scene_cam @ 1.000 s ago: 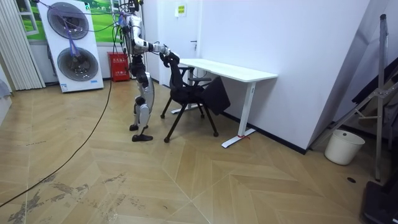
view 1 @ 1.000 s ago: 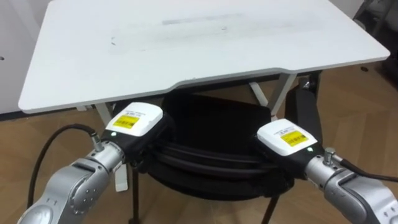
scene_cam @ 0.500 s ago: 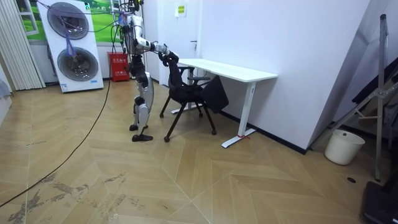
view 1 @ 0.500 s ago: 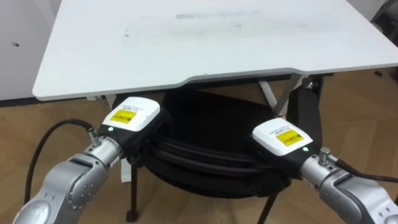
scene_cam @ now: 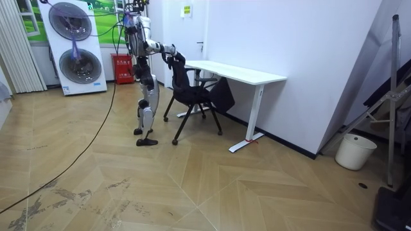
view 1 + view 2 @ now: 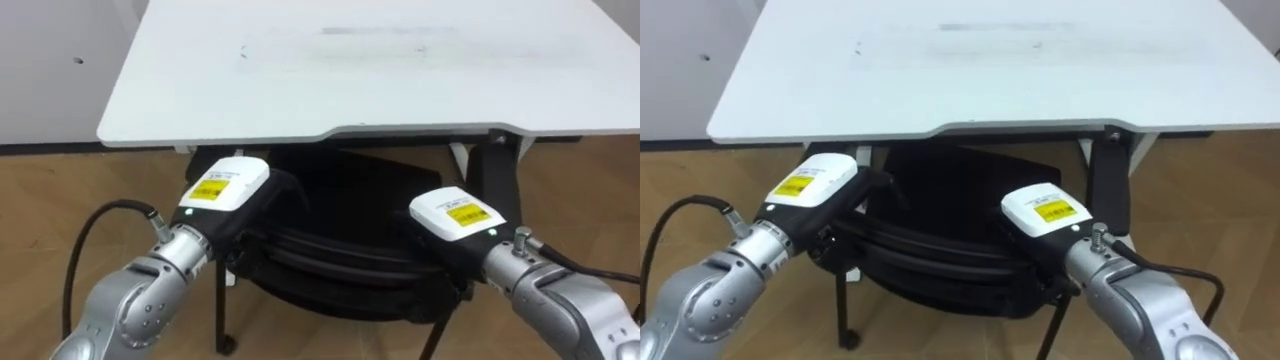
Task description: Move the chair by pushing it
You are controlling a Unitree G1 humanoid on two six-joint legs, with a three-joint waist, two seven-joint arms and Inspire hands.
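A black chair (image 6: 345, 205) stands in front of me with its seat partly under the white desk (image 6: 370, 70). My left hand (image 6: 225, 187) rests on the left end of the chair's top rail (image 6: 340, 262), and my right hand (image 6: 455, 218) on the right end. Both hands press against the black backrest, where dark hand and dark chair merge. In the room view I stand behind the chair (image 5: 189, 93) with both arms stretched forward to its back (image 5: 170, 56), facing the desk (image 5: 237, 72).
The desk's white legs (image 6: 462, 160) stand close behind the seat, with a dark panel (image 6: 497, 185) to the right. Two washing machines (image 5: 77, 45) and a red box (image 5: 124, 68) are behind me. A white bucket (image 5: 354, 151) sits far off by the wall.
The chair has slid a little toward the desk with both hands still on its back. The eye view has shifted, so the desk sits further right in the picture.
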